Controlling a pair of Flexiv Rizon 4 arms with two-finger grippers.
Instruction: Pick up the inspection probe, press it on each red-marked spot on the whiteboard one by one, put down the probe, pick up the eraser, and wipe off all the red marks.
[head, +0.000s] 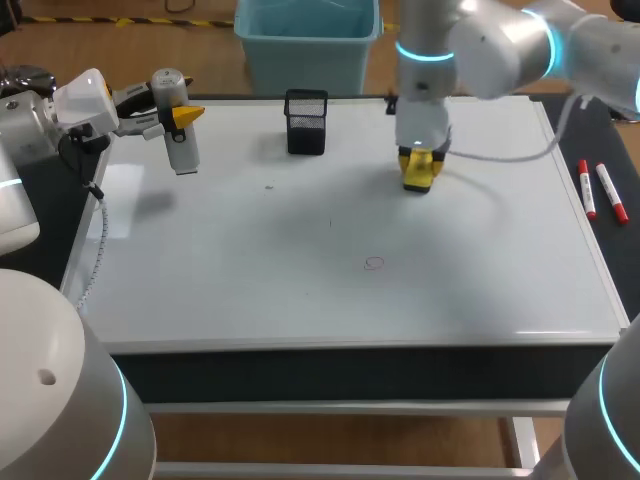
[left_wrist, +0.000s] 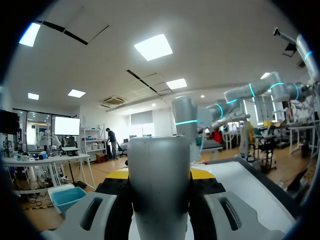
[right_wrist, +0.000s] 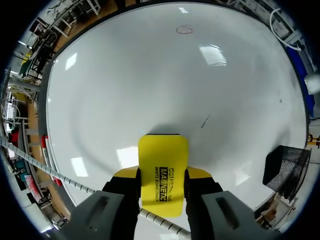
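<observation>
the right end effector (head: 420, 165) clamped the yellow eraser (right_wrist: 163, 172) at the far side of the whiteboard (head: 300, 290); the left end effector (head: 184, 117) clamped the probe (head: 183, 150) above its left edge. a tilted eraser could miss the red circle (head: 374, 263).

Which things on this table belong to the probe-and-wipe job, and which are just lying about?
Job: inspection probe in the left gripper; yellow eraser in the right gripper; whiteboard; red circle mark.
Lying about: black mesh pen holder; two red markers.
</observation>
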